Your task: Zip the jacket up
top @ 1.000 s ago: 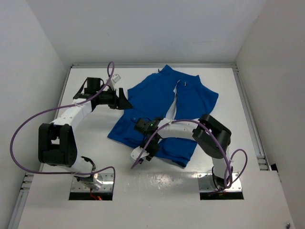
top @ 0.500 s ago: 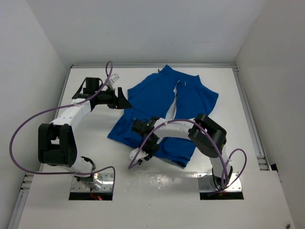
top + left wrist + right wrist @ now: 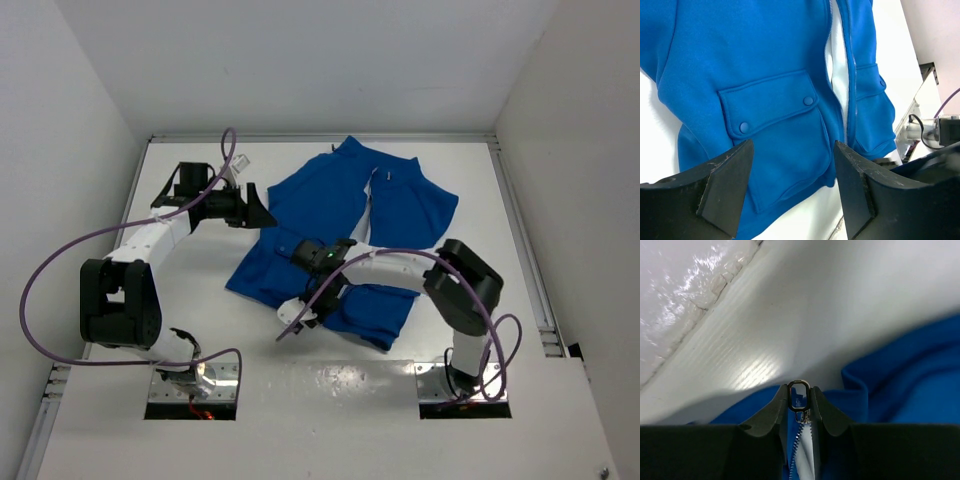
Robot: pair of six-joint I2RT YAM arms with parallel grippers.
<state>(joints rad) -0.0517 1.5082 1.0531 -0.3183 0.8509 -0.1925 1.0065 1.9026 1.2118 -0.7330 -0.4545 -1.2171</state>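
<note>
Overhead view: at left, the black two-finger left gripper (image 3: 262, 212) hangs at the left edge of a bright blue sleeveless fabric jacket (image 3: 400, 205). The jacket lies spread flat in the middle of the flat white table (image 3: 480, 170), collar toward the far wall and front open.

The left wrist view adds detail that the overhead view is too small to show. The left gripper (image 3: 792, 150) is spread wide and holds nothing. Beneath it lie a blue flap pocket with two round snaps (image 3: 770, 107), the white unzipped front zipper (image 3: 841, 100) and a strip of white lining (image 3: 837, 60).

Further right, the black right gripper (image 3: 318, 298) reaches across to the jacket's near hem.

Only the right wrist view shows its grip. The right gripper (image 3: 799, 399) is closed tightly on the small silver metal zipper pull (image 3: 799, 388), whose oval loop stands up between the fingertips. Zipper teeth (image 3: 799, 440) run down below the pull, with blue fabric on either side and bare table beyond.

Plain white walls (image 3: 300, 60) enclose the table on three sides. Purple cables (image 3: 40, 270) loop from both arms.
</note>
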